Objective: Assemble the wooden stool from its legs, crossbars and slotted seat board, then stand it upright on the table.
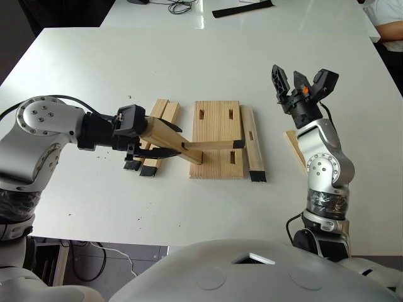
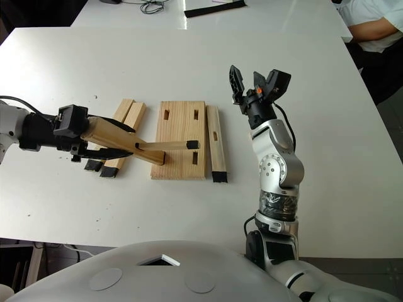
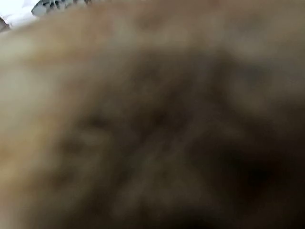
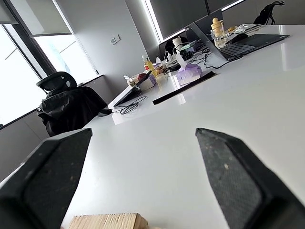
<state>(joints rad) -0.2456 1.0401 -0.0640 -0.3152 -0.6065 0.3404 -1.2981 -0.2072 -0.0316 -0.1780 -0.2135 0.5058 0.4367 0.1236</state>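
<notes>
Spanning most of the frame is a white table. A second white table with a black strip stands along the top edge, and the right wrist view shows an office chair by the windows.

The slotted seat board lies flat at the centre. Left of centre, the left gripper is clamped on a stool leg, holding it slanted; a crossbar joined to its lower end reaches across the board. Two more legs lie under that gripper, and another leg lies just right of the board.

At upper right, the right gripper points upward, well apart from the board, with its fingers spread wide and nothing between them. A wooden piece lies beside that arm.
</notes>
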